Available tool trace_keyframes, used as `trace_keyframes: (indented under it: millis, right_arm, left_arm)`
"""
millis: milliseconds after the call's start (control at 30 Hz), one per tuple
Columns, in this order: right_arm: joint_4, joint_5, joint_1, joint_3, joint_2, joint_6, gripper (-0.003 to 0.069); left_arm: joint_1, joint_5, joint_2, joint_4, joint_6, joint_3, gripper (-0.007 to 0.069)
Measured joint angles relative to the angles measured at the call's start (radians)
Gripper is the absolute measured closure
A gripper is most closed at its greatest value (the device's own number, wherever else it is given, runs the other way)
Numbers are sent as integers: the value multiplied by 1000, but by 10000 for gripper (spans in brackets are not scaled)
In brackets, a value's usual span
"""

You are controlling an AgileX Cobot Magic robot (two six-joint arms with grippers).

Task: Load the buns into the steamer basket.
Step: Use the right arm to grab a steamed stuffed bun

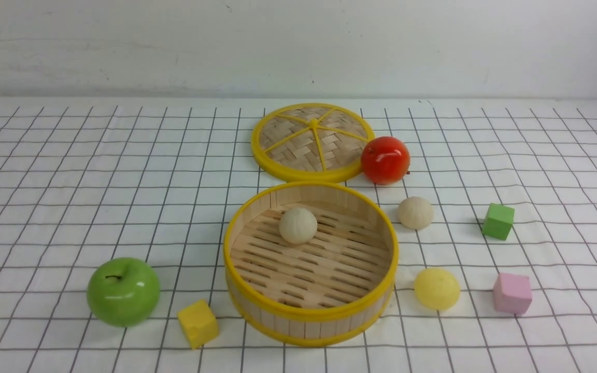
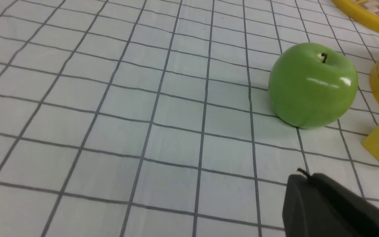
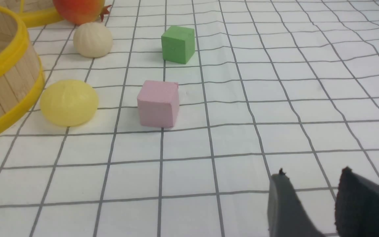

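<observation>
1 bun [image 1: 298, 225] in steamer basket [image 1: 309, 312] | 2 buns [image 1: 415, 213] [image 1: 437, 288] outside | right gripper [image 3: 313, 184] apparently parted | left gripper [image 2: 308, 187] shut

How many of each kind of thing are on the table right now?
Buns: 3 (cream bun inside, cream bun outside, yellow bun)
Cubes: 3 (yellow cube, green cube, pink cube)
Fruit: 2 (green apple, red fruit)
Baskets: 1 (steamer basket)
Lids: 1 (woven lid)
Total: 10

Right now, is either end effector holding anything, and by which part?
Nothing visibly. The right end effector is open, empty; the left end effector shows two fingers shut together, nothing against it.
</observation>
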Motion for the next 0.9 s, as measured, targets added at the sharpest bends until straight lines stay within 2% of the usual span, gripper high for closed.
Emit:
trace_keyframes:
  millis: [767, 900]
  right_arm:
    - [-26, 1, 0, 0, 0, 0, 418]
    - [-26, -64, 0, 8, 0, 0, 418]
  left_arm:
    - [0, 0, 0, 0, 0, 0, 629]
    - [0, 0, 0, 0, -1, 0, 629]
